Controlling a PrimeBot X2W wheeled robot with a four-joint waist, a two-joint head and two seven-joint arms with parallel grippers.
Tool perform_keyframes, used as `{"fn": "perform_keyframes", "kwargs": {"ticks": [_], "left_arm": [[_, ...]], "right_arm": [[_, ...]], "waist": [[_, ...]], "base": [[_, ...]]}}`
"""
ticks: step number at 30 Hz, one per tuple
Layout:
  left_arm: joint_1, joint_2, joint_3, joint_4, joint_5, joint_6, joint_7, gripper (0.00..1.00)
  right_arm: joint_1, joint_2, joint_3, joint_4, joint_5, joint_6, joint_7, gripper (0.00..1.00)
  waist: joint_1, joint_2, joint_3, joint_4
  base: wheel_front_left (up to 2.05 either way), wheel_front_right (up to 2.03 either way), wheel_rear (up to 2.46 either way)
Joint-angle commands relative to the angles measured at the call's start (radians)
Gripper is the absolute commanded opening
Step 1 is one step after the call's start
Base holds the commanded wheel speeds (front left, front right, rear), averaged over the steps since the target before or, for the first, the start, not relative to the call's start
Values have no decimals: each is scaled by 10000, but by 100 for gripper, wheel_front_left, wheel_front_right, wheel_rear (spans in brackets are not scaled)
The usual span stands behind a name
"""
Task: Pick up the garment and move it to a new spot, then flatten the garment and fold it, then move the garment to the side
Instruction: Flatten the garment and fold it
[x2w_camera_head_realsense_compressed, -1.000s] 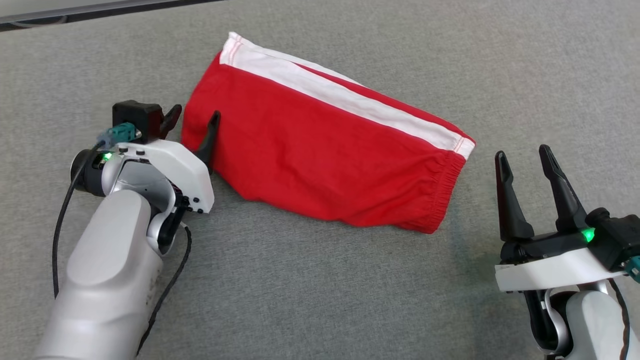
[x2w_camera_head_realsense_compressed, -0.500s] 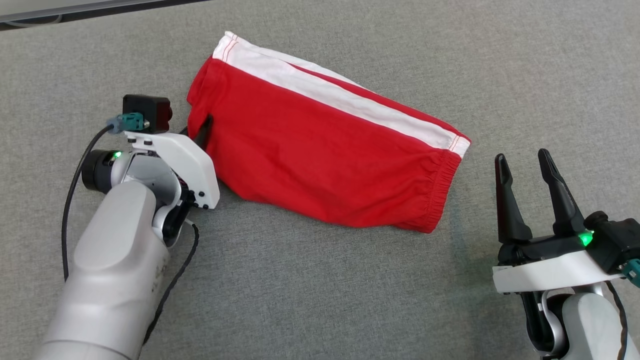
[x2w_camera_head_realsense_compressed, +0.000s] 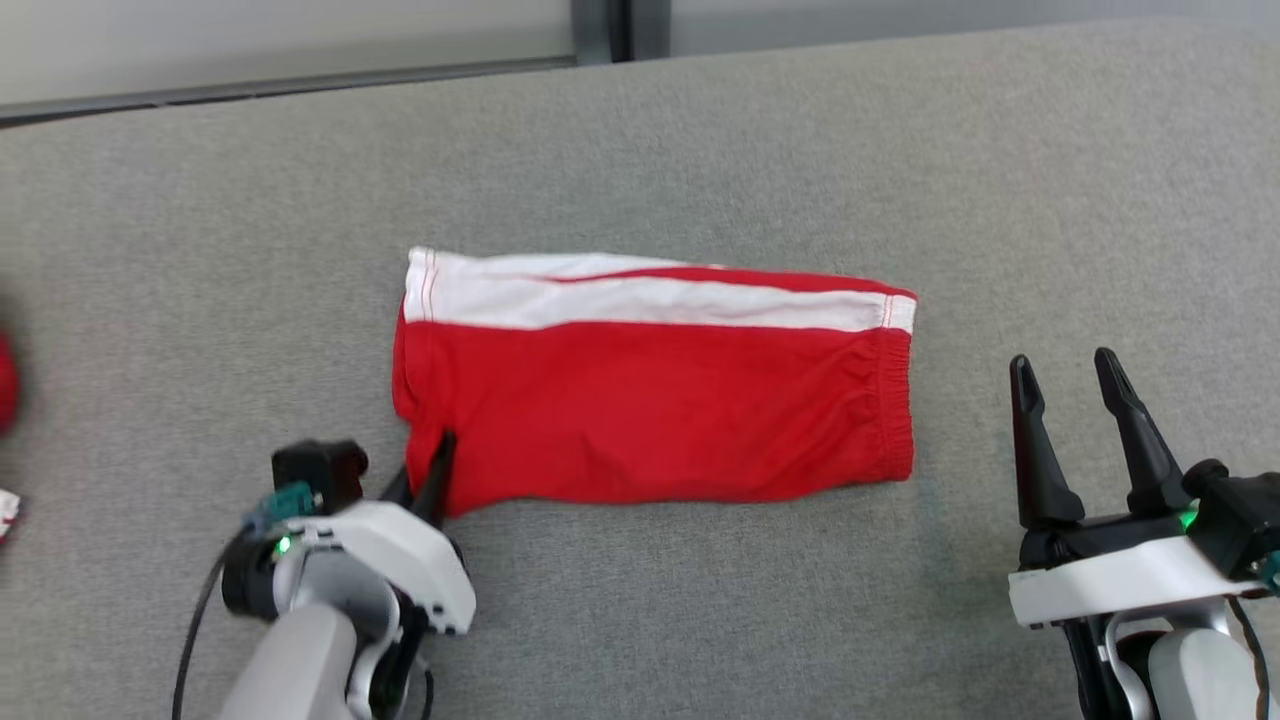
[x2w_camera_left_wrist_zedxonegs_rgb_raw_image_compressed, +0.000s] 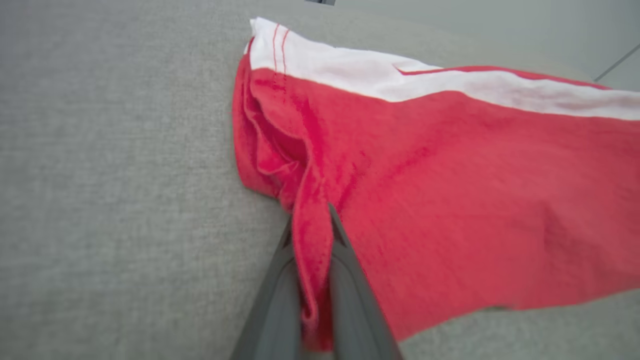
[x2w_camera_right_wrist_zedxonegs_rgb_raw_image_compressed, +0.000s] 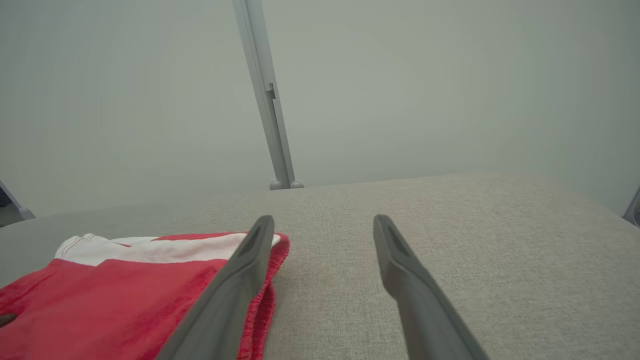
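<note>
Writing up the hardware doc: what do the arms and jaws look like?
Left arm: pale grey rounded forearm, white wrist shell, black camera block with a teal connector, green light, thin black cable. Right arm matches. Jaws on each: two long dark prongs tapering to points.

Head view steeply downward from above; wrist views low, close, oblique; all share the garment (x2w_camera_head_realsense_compressed: 650, 410)
</note>
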Motion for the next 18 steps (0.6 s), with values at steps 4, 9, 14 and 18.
{"fn": "perform_keyframes", "kwargs": {"ticks": [4, 9, 14, 18], "left_arm": [[1244, 150, -89, -1011, -30, 433, 441, 0], [1876, 251, -122, -1924, 83, 789, 518, 100], [2037, 233, 62, -2685, 403, 1058, -826, 100], [1720, 410, 307, -3189, 841, 1290, -1938, 100]], "right_arm": [[306, 20, -30, -36, 28, -3, 132, 100], [482, -80, 24, -176, -23, -3, 257, 100], [536, -242, -7, -426, -199, -3, 497, 100], [606, -324, -130, -750, -329, -3, 719, 100]], "waist": [[0, 0, -548, 299], [0, 0, -701, 304], [0, 0, -812, 362], [0, 0, -889, 455]], "base": [[0, 0, 0], [0, 0, 0], [0, 0, 0], [0, 0, 0]]}}
